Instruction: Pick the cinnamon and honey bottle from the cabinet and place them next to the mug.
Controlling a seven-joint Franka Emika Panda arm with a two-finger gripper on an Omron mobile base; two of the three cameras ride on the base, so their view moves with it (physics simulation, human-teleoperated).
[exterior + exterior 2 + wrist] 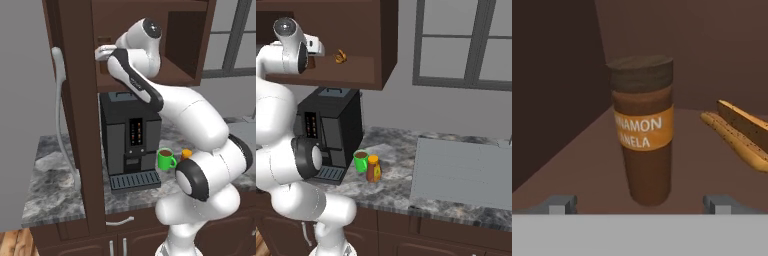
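The cinnamon [643, 130], a dark brown jar with an orange label band, stands upright on the cabinet shelf [577, 165]. My gripper [640, 205] is open right in front of it, one fingertip on each side of the jar's base, not touching it. From the left base view, the gripper [101, 54] reaches into the open compartment of the dark brown cabinet [75, 125]. Down on the counter, the honey bottle [373, 169] stands right beside the green mug [361, 161]. The mug [165, 159] sits just right of the coffee machine.
A black coffee machine [130, 140] stands under the cabinet. Tan bread-like sticks [739, 132] lie on the shelf to the right of the jar. The open cabinet door with its pale curved handle [60, 115] hangs at the left. A grey sink basin [461, 172] lies at the counter's right.
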